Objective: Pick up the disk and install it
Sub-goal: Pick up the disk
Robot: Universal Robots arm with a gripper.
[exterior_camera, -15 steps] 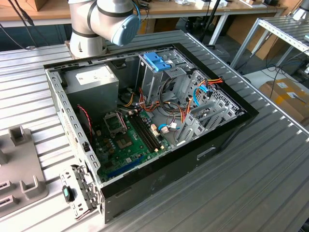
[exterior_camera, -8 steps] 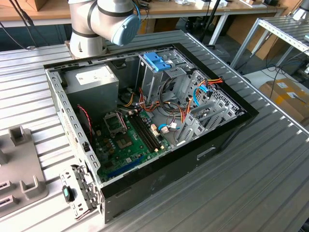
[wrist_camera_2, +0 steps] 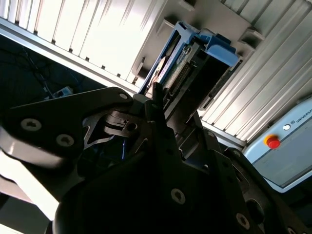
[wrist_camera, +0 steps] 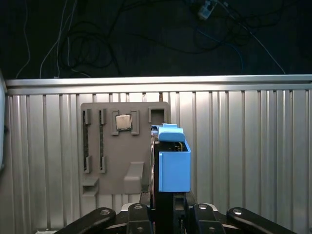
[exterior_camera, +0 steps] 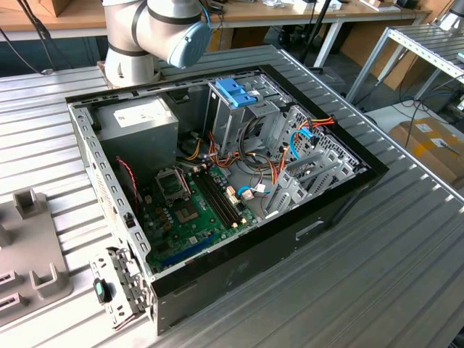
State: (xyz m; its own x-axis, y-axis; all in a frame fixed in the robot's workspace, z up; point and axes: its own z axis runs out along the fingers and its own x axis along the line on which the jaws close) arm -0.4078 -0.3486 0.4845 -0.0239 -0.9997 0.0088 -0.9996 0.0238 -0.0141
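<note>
The disk [wrist_camera: 173, 165] stands on edge, its light-blue carrier rail facing the first wrist view. In the second wrist view the disk [wrist_camera_2: 192, 56] shows its grey metal side and blue rail. My gripper [wrist_camera: 165, 202] is shut on the disk, with one dark finger on each flat face. The gripper [wrist_camera_2: 161, 105] holds it close over the grey fixture plate [wrist_camera: 109, 161], at that plate's edge. I cannot tell whether the disk still touches the plate. The open computer case [exterior_camera: 239, 272] lies on the table in the exterior view.
Inside the case are a tall metal drive cage with a blue latch [exterior_camera: 235, 90], a grey power supply [exterior_camera: 138, 119], a motherboard [exterior_camera: 192, 210] and loose cables. The fixture plate carries a small chip [wrist_camera: 123, 122]. The arm's base [exterior_camera: 156, 29] stands behind the case. A pendant with a red button [wrist_camera_2: 273, 141] lies nearby.
</note>
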